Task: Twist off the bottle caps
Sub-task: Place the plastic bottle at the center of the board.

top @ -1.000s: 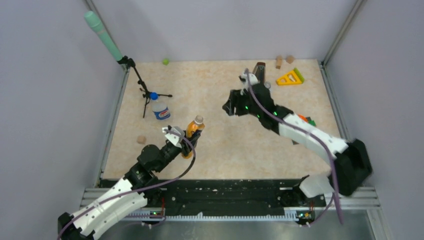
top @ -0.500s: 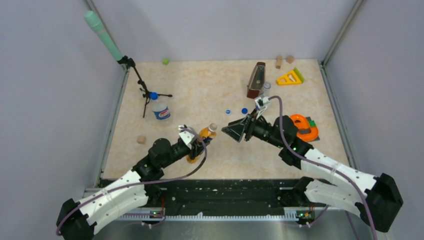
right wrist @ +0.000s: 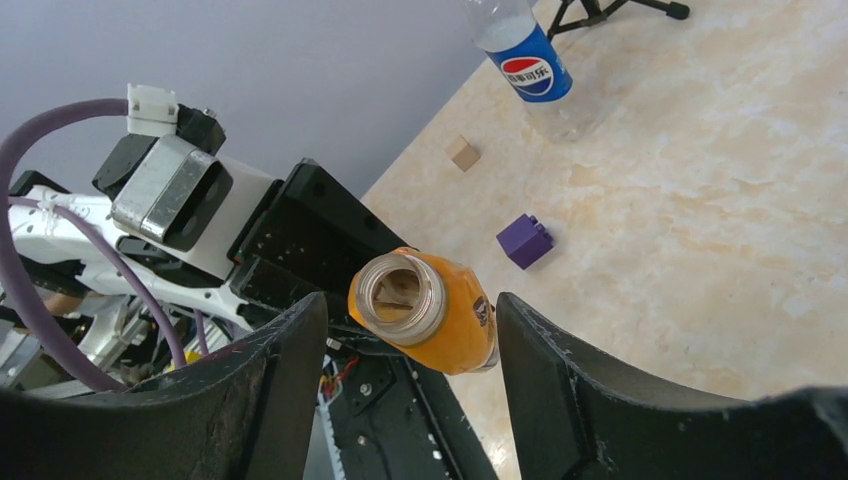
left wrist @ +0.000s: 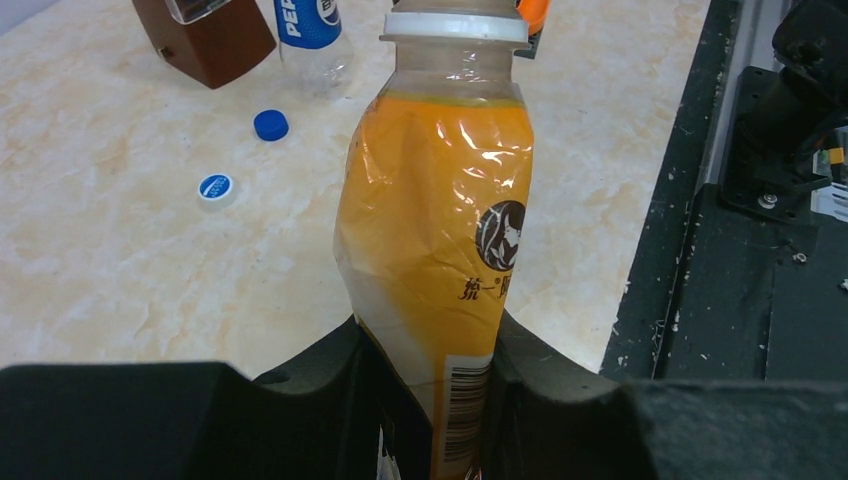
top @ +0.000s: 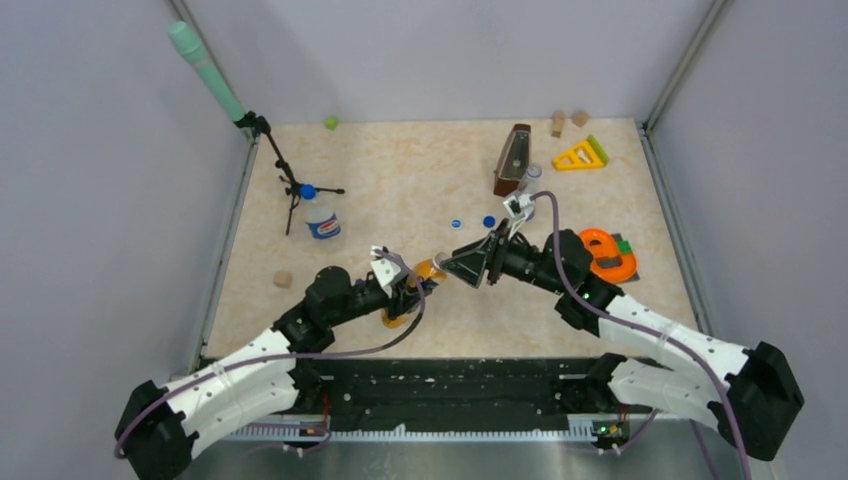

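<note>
The left claw (left wrist: 425,365) is pinching the lower body of the orange bottle (left wrist: 440,200). Its wrist camera is showing what the right wrist view is missing: two loose caps lying flat on the table (left wrist: 120,260), beyond the claw and to its left. They are a dark blue cap (left wrist: 270,124) and, nearer the claw, a white-blue cap (left wrist: 216,188), lying apart. The right wrist camera is looking straight into the bottle's mouth, with the right claw (right wrist: 410,330) standing spread, one finger on each side of the neck and gaps showing. No cap is sitting on that mouth. From overhead, the bottle's long axis is tilting, its mouth pointing away from the left claw toward the right claw. A third blue cap (top: 308,191) is sitting upright on the Pepsi bottle (top: 321,220), well beyond the left claw.
</note>
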You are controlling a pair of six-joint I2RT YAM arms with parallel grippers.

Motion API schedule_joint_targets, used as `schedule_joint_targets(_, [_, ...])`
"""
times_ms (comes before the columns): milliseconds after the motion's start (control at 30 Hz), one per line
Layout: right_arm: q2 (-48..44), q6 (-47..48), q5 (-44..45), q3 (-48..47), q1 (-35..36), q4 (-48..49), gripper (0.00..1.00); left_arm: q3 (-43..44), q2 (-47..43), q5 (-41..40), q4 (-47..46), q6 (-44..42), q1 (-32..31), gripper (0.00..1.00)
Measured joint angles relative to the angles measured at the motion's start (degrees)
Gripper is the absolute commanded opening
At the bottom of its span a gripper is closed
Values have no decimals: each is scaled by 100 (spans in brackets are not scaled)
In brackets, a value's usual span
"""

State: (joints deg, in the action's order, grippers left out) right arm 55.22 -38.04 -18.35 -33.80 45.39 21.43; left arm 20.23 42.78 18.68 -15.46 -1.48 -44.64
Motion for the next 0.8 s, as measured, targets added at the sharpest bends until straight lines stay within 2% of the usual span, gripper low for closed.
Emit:
schedule_joint_targets(133, [166,7,-160,-11,0,2,57,66,157,109,-2,4,0,0])
schedule_joint_targets(267, [350,59,-280,-105,0,-70,45,85,186,168,-7,4,0,0])
schedule_joint_targets(433, [356,74,-328,-125,13,-17,48,129,262,245,-35,4,7,0])
schedule_joint_targets(500, [356,74,-326,-125,15,2,41,155,302,321,-44,2,9,0])
schedule_joint_targets(567, [356,72,-345,-125,17,35,38,181,326,352,-39,4,11,0])
schedule_joint_targets(700, [356,101,-361,-125,22,79,18,199,352,361,-33,9,22,4])
schedule_joint_targets(733, [356,127,-356,-125,22,83,10,199,350,361,-33,11,26,9])
schedule_joint_targets(800, [356,170,-328,-125,22,87,2,205,350,358,-31,31,31,23])
